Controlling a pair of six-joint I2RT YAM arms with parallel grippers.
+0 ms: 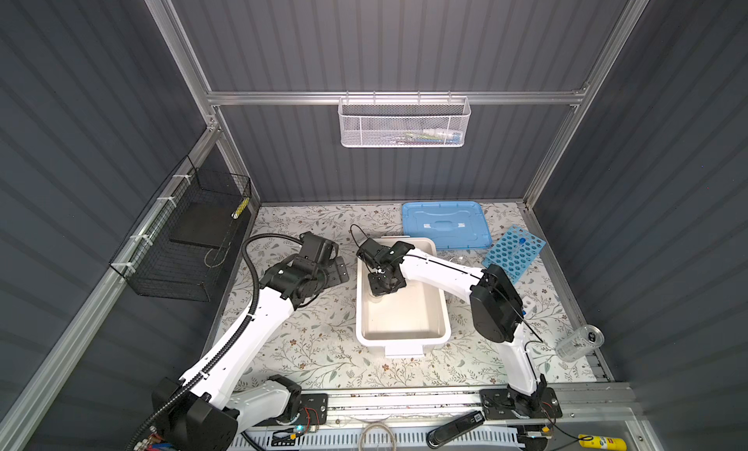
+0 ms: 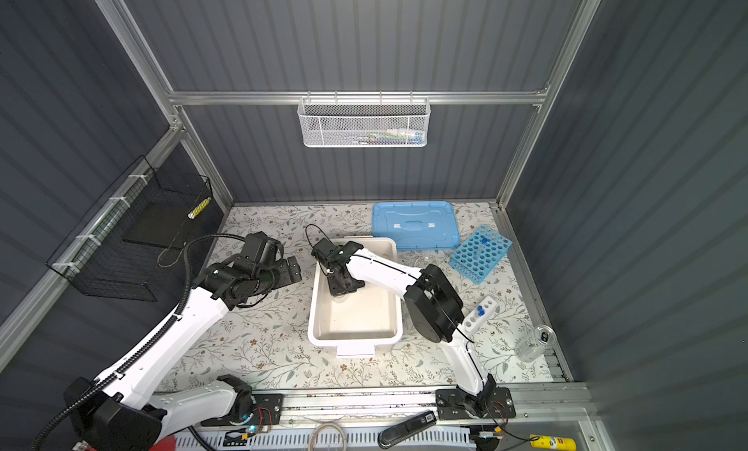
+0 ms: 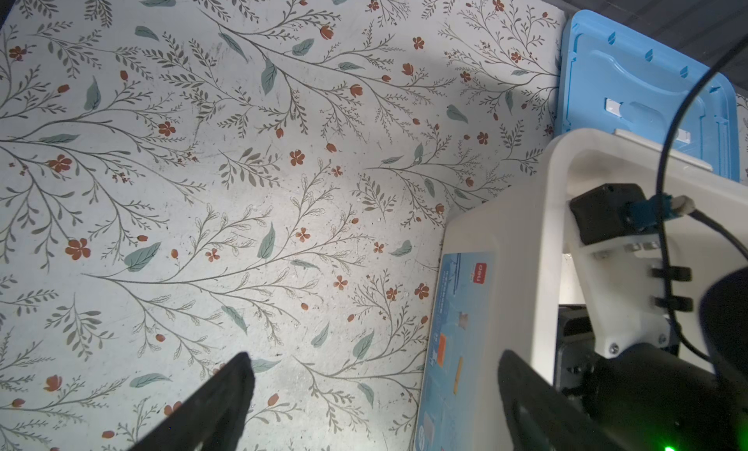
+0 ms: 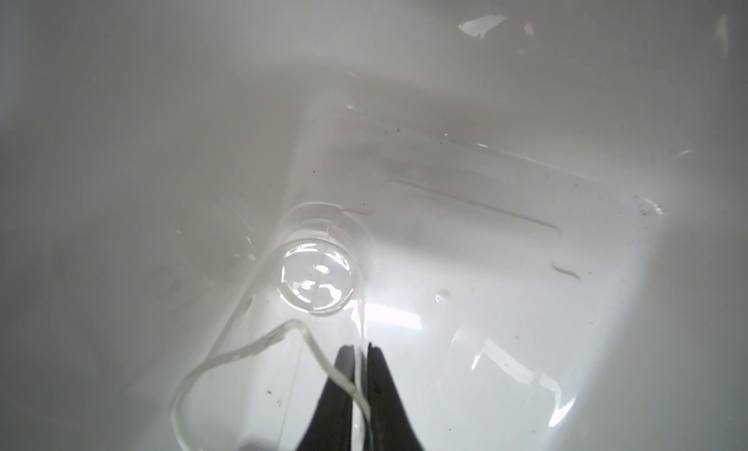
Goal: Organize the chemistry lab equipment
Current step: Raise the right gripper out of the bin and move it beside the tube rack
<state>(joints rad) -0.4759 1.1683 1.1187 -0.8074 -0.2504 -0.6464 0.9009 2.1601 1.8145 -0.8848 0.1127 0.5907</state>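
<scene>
The right gripper (image 4: 360, 348) is all but closed, its tips pinching the thin wall of a clear beaker (image 4: 315, 279) just below the spouted rim. The beaker is colourless, its round base low inside the tub (image 1: 404, 339) by the left wall. The left gripper (image 3: 376, 364) hangs wide open over the mat (image 3: 243, 186), holding nothing.

We keep our white left arm bent, its black left parallel gripper (image 3: 374, 364) gaping wide and empty. Our white right arm reaches inward, its black right parallel gripper (image 4: 362, 348) tipped down, pinching a small clear glass beaker's (image 4: 317, 281) wall
</scene>
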